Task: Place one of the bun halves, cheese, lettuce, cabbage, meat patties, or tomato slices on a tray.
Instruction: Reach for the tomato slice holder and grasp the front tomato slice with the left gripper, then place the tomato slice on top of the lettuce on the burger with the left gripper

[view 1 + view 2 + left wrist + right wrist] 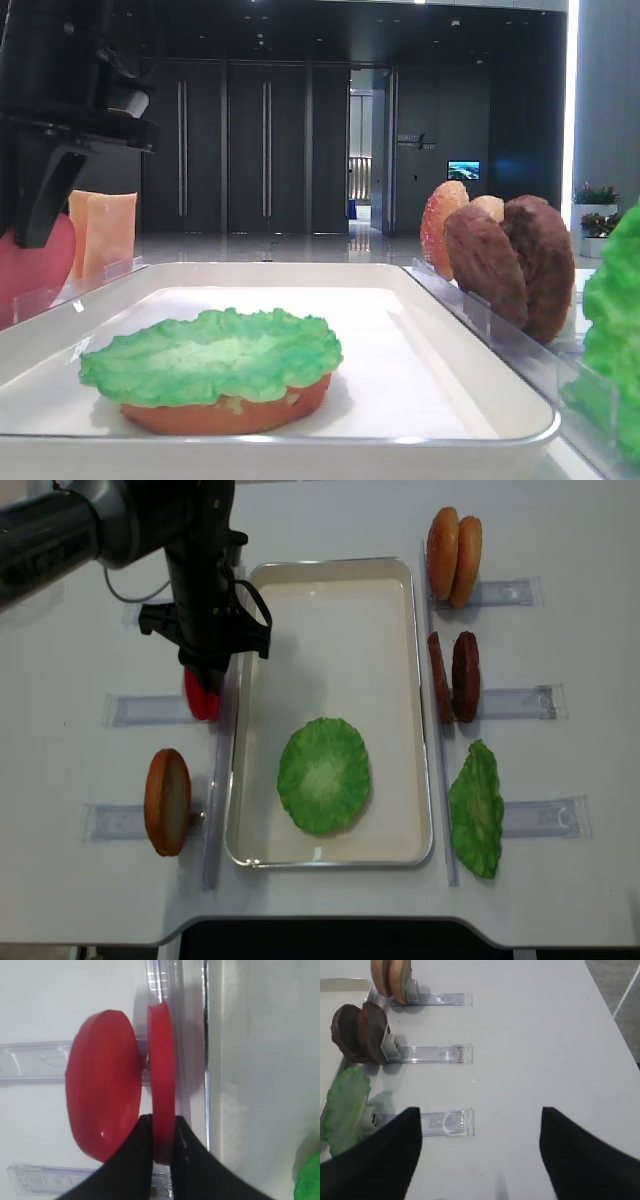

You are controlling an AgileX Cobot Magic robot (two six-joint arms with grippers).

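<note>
The left pincer [162,1140] was closed on the rim of a tomato slice [162,1080], its two dark fingers [132,1160] pressed to either face of the disc. That slice stood on edge in its clear holder strip [150,710] on the bench [560,900], just left of the tray [330,575]. A second tomato slice [102,1092] stood upright just beside it, farther from the tray and not held.

The white tray lay in the middle of the bench. On it, toward the near end, sat a bun half [225,415] lying flat with a green lettuce leaf [323,775] spread over it.

Left of the tray, an upright bun half [167,800] stood in the nearest holder. In the low exterior view, pale orange cheese slices [103,232] stood upright behind the left arm.

Right of the tray, two bun halves [453,548] stood on edge at the far holder, two dark meat patties [453,675] at the middle one, and a green leaf [476,808] at the nearest.

The right pincer [480,1155] hovered over bare bench right of the tray, its fingers spread well apart and holding nothing.
</note>
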